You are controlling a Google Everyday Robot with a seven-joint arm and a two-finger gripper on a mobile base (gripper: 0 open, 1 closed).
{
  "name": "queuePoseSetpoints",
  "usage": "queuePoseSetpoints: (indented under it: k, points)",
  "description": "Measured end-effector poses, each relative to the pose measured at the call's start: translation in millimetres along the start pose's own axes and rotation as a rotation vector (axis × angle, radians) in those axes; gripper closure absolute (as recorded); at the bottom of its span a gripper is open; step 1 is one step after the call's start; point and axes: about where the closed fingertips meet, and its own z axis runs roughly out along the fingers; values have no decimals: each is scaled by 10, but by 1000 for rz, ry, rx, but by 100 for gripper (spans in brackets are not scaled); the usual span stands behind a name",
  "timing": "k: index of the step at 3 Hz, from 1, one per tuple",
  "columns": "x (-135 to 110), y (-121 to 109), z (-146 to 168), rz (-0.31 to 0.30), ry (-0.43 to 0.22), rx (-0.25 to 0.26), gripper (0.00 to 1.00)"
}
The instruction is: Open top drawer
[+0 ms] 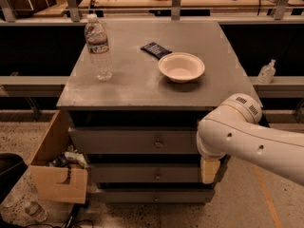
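Down low on the right, the gripper (210,170) hangs under the white arm (256,141). It is open. Just left of it is the top drawer (118,140), under the grey top (133,87) with a bowl (181,66) and a bottle (98,46).

The top drawer (123,140) is dull grey with a darker round knob (158,144), under a mottled grey worktop (133,87). At the worktop's 3 o'clock sits a cream bowl (181,66), at 12 a dark navy packet (156,50), and at 10 a clear bottle (98,49) with a white cap. The gripper (210,170), pale yellow, hangs at the drawer's 4 o'clock beneath the glossy white arm (251,139). A tan cardboard box (57,182) stands at 8 o'clock on the speckled floor (237,208).
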Motion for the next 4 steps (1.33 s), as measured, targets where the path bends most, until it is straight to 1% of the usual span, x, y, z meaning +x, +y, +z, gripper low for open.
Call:
queuePoseSetpoints:
  k: [1, 2, 3, 4]
  points:
    - [-45, -86, 22, -15, -8, 10, 0]
    - [-75, -109, 99, -9, -28, 1, 13]
    - [-73, -71, 202, 13, -53, -17, 36]
    - [-71, -71, 192, 12, -51, -16, 60]
